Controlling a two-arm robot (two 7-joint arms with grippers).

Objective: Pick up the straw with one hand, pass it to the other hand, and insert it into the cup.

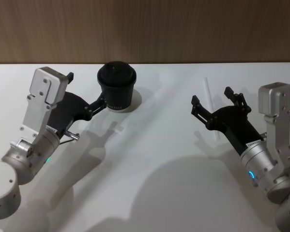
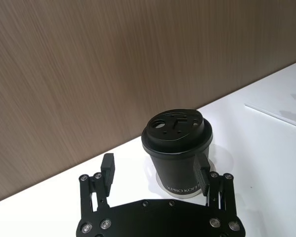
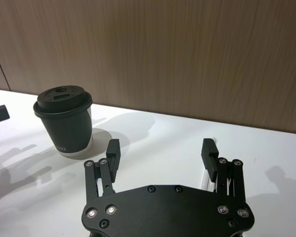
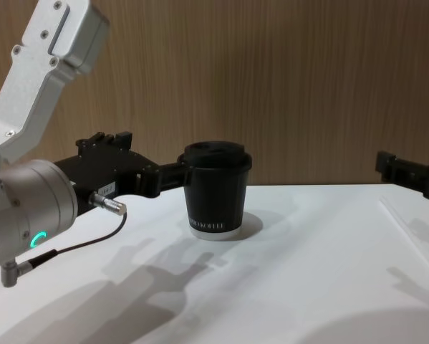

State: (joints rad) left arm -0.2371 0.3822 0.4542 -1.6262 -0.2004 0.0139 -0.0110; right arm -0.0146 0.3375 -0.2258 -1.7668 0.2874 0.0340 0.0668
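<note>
The black lidded cup (image 1: 116, 89) stands upright at the back of the white table (image 1: 154, 164). My left gripper (image 1: 86, 89) is open beside the cup's left side. In the left wrist view the cup (image 2: 177, 148) stands just past the left gripper (image 2: 155, 168), close to one fingertip. The chest view shows one of its fingers (image 4: 172, 172) reaching the cup (image 4: 215, 190). The thin white straw (image 1: 209, 99) lies flat on the table at the right. My right gripper (image 1: 211, 96) hovers open over it, fingers either side. The straw (image 3: 203, 178) passes under one finger.
A wood-panelled wall (image 1: 145, 29) runs along the table's far edge just behind the cup. A thin black cable (image 4: 78, 244) hangs from the left arm above the table. The middle and front of the table are bare white surface.
</note>
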